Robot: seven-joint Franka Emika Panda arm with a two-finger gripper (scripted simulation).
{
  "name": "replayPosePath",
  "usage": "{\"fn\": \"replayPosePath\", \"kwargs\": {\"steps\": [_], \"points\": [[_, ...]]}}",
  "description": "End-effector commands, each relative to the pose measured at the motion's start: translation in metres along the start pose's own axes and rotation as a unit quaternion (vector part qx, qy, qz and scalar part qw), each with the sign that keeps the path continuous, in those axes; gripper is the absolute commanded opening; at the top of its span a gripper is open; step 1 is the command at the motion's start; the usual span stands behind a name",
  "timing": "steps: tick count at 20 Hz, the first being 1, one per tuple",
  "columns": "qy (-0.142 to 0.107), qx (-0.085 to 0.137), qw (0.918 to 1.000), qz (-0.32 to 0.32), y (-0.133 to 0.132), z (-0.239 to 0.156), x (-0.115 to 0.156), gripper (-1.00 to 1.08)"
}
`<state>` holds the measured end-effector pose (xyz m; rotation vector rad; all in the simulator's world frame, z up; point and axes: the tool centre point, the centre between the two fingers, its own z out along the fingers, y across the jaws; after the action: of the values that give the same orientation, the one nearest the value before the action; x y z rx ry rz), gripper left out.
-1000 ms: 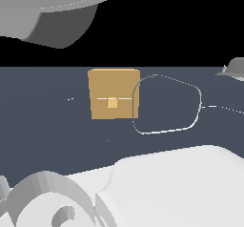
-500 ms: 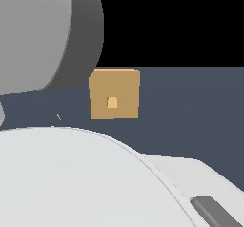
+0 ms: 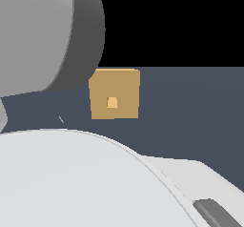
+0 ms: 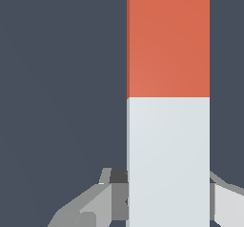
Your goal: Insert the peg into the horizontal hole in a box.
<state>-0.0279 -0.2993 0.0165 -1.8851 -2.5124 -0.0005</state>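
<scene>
In the wrist view the peg (image 4: 167, 102) fills the frame: an orange-red half (image 4: 167, 40) and a white half (image 4: 167, 159), over dark grey floor. My gripper (image 4: 167, 188) straddles the white half. One grey finger (image 4: 116, 192) sits against one side and the other finger (image 4: 226, 200) against the opposite side, so the gripper looks shut on the peg. In the exterior view the tan box (image 3: 114, 84) stands on the floor with its lighter square hole (image 3: 112, 102) facing the camera. The peg and gripper are hidden there behind the arm.
Large white and grey arm links (image 3: 71, 178) fill the lower part and the upper left (image 3: 47, 30) of the exterior view. Dark grey floor (image 3: 190, 111) stretches to the exterior view's right of the box.
Since a second ago the arm has swung across the exterior view, and its white link now covers the lower part. Since half a second ago almost nothing has moved. The box has stayed put.
</scene>
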Motion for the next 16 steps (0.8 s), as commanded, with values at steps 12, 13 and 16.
{"fn": "replayPosePath", "kwargs": {"steps": [12, 13, 16], "points": [[0.000, 0.000, 1.0000, 0.009, 0.004, -0.004, 0.025, -1.00], [0.000, 0.000, 0.9999, 0.011, 0.005, -0.005, 0.030, -1.00], [0.000, 0.000, 0.9998, 0.019, 0.008, -0.009, 0.050, -1.00]]}}
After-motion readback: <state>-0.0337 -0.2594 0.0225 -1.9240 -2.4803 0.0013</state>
